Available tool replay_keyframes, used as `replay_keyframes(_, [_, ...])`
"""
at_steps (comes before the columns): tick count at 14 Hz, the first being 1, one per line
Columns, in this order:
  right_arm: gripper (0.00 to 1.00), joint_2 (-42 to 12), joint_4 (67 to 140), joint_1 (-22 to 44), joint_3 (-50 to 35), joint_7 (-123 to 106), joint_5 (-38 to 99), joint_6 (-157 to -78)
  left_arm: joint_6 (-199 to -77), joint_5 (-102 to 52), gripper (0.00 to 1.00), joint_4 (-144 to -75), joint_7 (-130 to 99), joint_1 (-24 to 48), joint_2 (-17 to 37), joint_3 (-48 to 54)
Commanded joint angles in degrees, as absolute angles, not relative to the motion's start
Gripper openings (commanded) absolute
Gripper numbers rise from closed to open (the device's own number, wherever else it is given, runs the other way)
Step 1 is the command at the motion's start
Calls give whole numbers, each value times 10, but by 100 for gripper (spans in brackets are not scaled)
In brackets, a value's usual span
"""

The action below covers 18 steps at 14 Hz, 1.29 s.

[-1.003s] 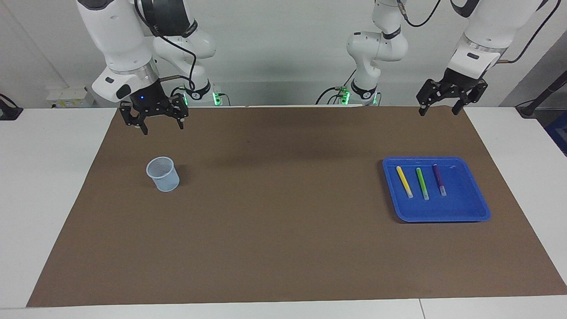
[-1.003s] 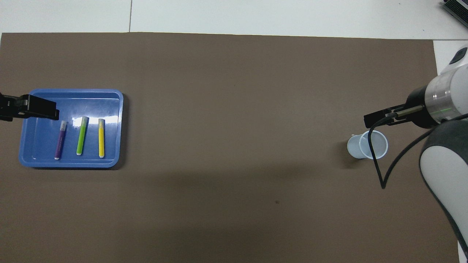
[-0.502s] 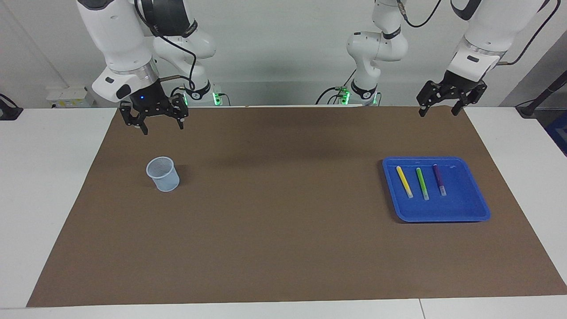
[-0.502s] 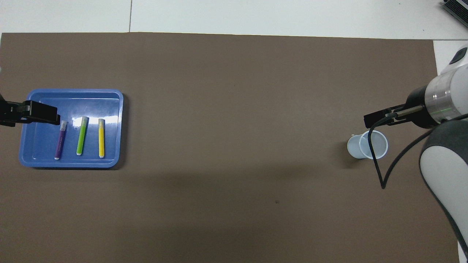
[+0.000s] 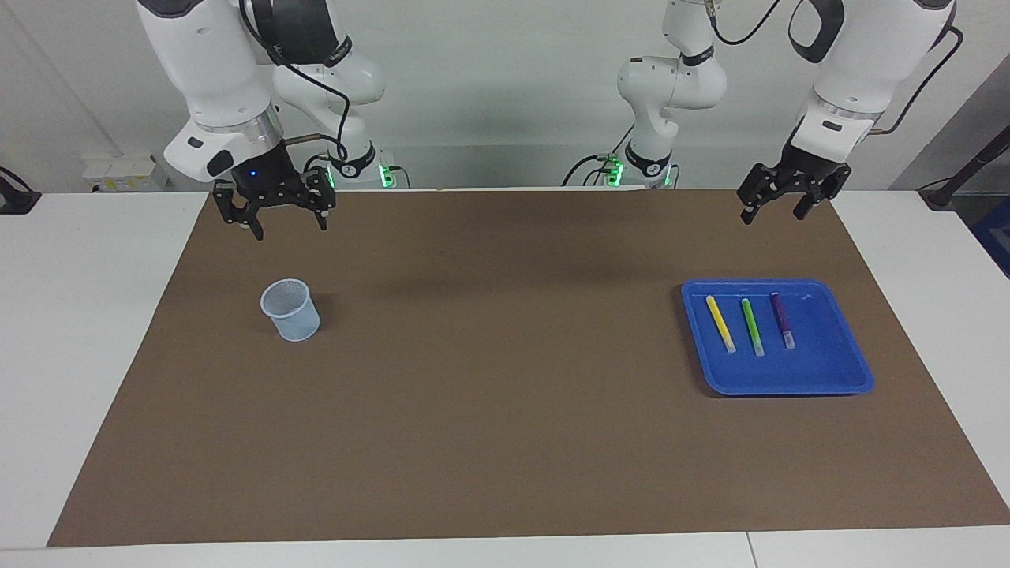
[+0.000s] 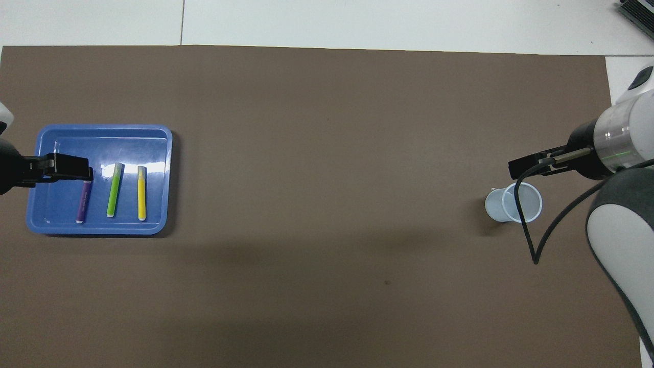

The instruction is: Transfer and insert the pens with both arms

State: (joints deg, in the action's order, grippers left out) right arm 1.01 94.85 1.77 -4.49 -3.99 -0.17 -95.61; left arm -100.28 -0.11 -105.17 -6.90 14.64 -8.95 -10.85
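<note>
Facing view: both grippers are held up with jaws apart.
Yellow pen, green pen and purple pen are laid in the blue tray; the left gripper is raised near it, the right gripper near the mesh cup.

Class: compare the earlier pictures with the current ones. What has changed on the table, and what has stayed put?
Only the left gripper moved: still open and empty, it came down a little above the blue tray, toward the purple pen. The right gripper, cup and pens stayed put.

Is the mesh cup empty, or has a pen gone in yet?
Empty. The cup shows nothing inside, and the yellow pen, green pen and purple pen lie in the blue tray.
</note>
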Motion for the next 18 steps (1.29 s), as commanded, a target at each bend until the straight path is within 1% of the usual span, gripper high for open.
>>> replay_keyframes(1, [100,17,954,9,-47,-51,12,-960,-1039,7,100,-1132,-74,144,-142,-106])
replay_keyframes(6, [100,17,955,9,-47,-51,12,-960,-977,-1,100,-1118,-84,144,-140,-106])
replay_keyframes(15, [100,17,954,9,-47,-51,12,-960,-976,-1,100,-1092,-82,144,-137,-103])
replay_keyframes(18, [100,17,954,9,-47,-51,12,-960,-987,-15,100,-1105,-82,137,-142,-110])
